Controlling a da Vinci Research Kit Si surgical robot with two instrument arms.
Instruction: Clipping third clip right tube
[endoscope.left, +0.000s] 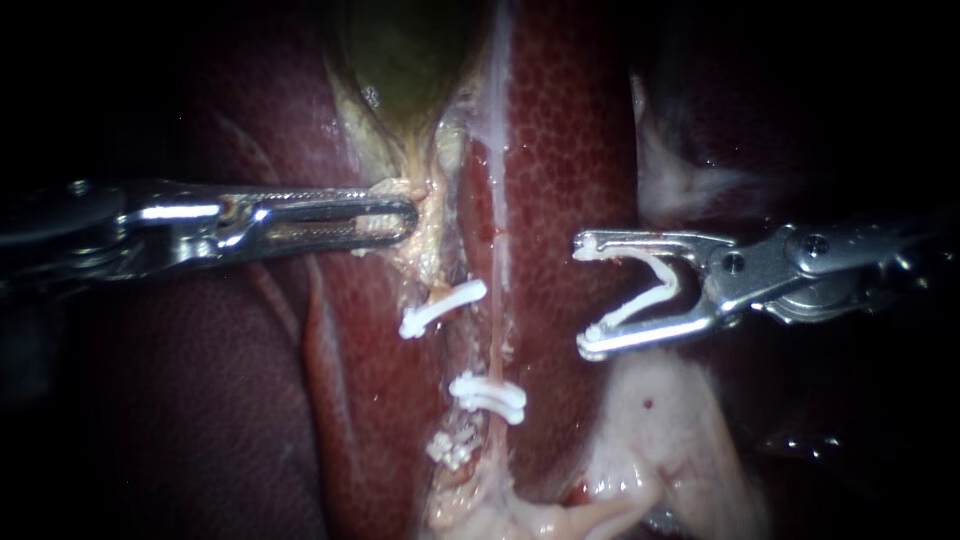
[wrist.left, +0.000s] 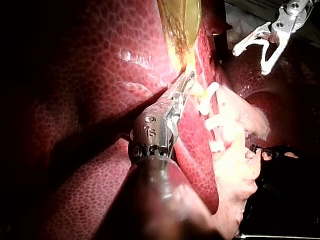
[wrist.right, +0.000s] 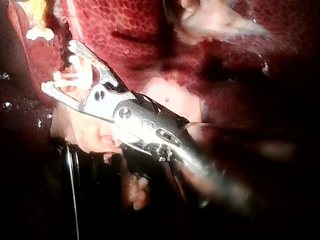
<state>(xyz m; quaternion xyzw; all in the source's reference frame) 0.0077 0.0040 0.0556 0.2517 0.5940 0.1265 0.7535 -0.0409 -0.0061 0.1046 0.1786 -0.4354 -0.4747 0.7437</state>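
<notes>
Right instrument (endoscope.left: 584, 295) carries a spread clip (endoscope.left: 655, 290) in wide jaws. The right tube (endoscope.left: 498, 300) lies at 9 o'clock from them, running 12 to 6 (left instrument (endoscope.left: 404, 214) is clamped on the gallbladder (endoscope.left: 400, 60)).

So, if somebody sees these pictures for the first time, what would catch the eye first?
Probably the right instrument, at the right of the endoscope view: its wide jaws carry an open clip, apart from the tubes. Next, several white clips already sit across those tubes in the middle. The left instrument has its jaws closed on pale tissue below the green gallbladder.
</notes>
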